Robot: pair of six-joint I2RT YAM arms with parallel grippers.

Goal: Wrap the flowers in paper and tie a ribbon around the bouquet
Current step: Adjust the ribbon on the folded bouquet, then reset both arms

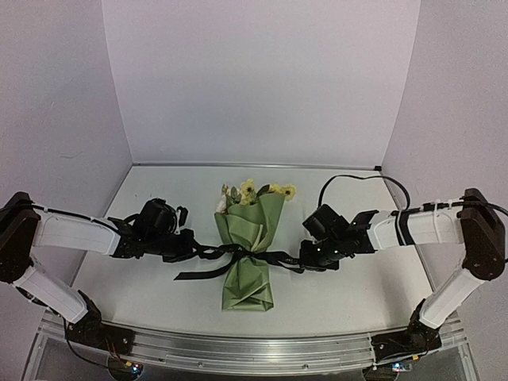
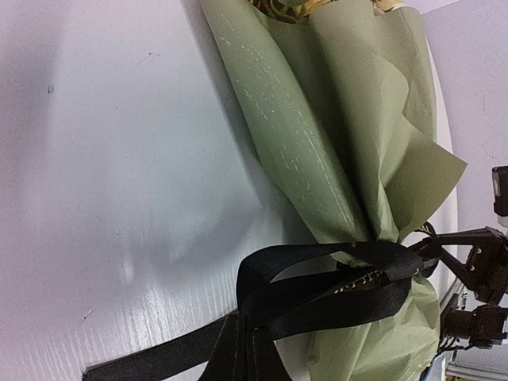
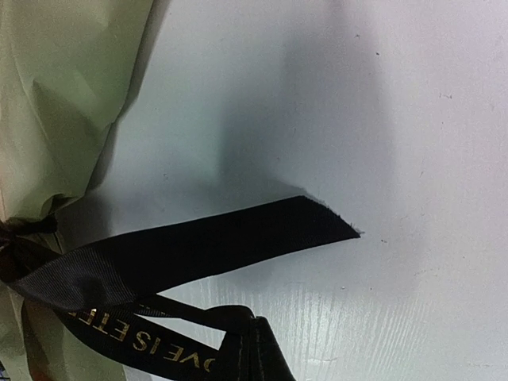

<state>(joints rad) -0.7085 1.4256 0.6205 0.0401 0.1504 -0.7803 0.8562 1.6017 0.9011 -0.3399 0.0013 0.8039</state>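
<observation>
The bouquet (image 1: 249, 262) lies in the middle of the table. Its olive-green paper (image 2: 317, 119) forms a cone, and the flowers (image 1: 258, 190) show at the far, wide end. The black ribbon (image 1: 238, 253) is drawn round the cone's narrow waist. My left gripper (image 1: 190, 246) is just left of the bouquet and shut on a loop of ribbon (image 2: 317, 305). My right gripper (image 1: 305, 258) sits just right of it, shut on the lettered strand of ribbon (image 3: 135, 341). One cut end (image 3: 333, 226) lies loose on the table, and a second tail (image 1: 198, 274) trails toward the front left.
White walls (image 1: 262, 79) close in the white table (image 1: 357, 294) at the back and on both sides. An aluminium rail (image 1: 254, 349) runs along the near edge. A black cable (image 1: 357, 181) arcs above the right arm.
</observation>
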